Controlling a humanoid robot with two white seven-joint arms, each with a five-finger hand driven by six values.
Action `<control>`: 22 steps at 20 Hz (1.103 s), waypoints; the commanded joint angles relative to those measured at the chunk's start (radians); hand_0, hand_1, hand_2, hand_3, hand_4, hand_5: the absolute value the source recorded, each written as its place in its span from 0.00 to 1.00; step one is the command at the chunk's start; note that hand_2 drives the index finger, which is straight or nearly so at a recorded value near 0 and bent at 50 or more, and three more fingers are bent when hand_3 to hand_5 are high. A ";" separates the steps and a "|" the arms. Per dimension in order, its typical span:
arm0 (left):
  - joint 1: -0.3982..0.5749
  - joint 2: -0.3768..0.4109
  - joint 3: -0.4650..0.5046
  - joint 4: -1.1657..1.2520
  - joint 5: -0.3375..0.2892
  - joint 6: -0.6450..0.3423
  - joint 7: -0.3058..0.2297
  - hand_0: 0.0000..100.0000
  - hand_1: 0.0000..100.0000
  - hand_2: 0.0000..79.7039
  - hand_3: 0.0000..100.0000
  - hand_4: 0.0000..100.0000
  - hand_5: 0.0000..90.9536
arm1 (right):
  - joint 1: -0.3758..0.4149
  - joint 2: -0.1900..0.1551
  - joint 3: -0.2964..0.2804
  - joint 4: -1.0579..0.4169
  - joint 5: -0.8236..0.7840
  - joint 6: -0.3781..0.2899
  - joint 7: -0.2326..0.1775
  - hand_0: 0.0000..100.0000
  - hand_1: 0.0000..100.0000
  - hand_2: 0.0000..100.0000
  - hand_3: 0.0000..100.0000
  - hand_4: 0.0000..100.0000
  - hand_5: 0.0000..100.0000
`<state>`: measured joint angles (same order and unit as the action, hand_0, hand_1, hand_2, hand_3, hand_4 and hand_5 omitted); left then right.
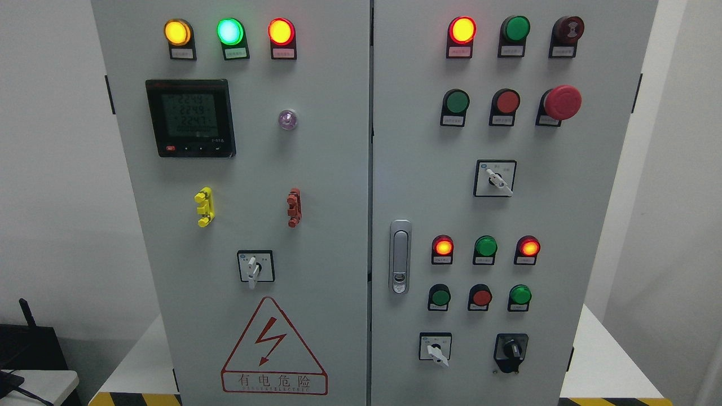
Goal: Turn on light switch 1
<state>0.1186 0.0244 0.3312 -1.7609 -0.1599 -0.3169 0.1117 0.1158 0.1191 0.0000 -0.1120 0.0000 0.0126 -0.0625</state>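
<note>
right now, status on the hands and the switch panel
No robot hand in view, left or right. Control cabinet faces the camera, rotary switches untouched; which is switch 1 unreadable. Nothing in front of the panel.

The room is bright and the light is even, soft and white. The tall grey metal cabinet (316, 225) shows almost no glare, only weak shadows beside its buttons. The lit round yellow lamp (177, 32), green lamp (230, 31) and red lamp (462, 29) are overexposed and their centres wash out. The small dark digital meter screen (190, 117) reads blurry. The cabinet edges lean slightly outward toward the top.
</note>
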 commanded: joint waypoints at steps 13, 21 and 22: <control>-0.169 -0.095 -0.363 -0.072 -0.026 0.252 0.106 0.16 0.15 0.51 0.60 0.69 0.62 | 0.001 0.001 0.017 0.000 -0.025 0.001 0.000 0.12 0.39 0.00 0.00 0.00 0.00; -0.220 -0.104 -0.405 -0.080 -0.042 0.321 0.168 0.16 0.22 0.55 0.67 0.72 0.68 | -0.001 0.001 0.017 0.000 -0.025 0.000 0.000 0.12 0.39 0.00 0.00 0.00 0.00; -0.220 -0.106 -0.406 -0.081 -0.050 0.334 0.168 0.16 0.23 0.55 0.68 0.73 0.68 | 0.001 -0.001 0.017 0.000 -0.025 0.001 0.000 0.12 0.39 0.00 0.00 0.00 0.00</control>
<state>-0.0698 -0.0560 0.0174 -1.8253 -0.1922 -0.0013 0.2741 0.1159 0.1194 0.0000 -0.1120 0.0000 0.0126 -0.0625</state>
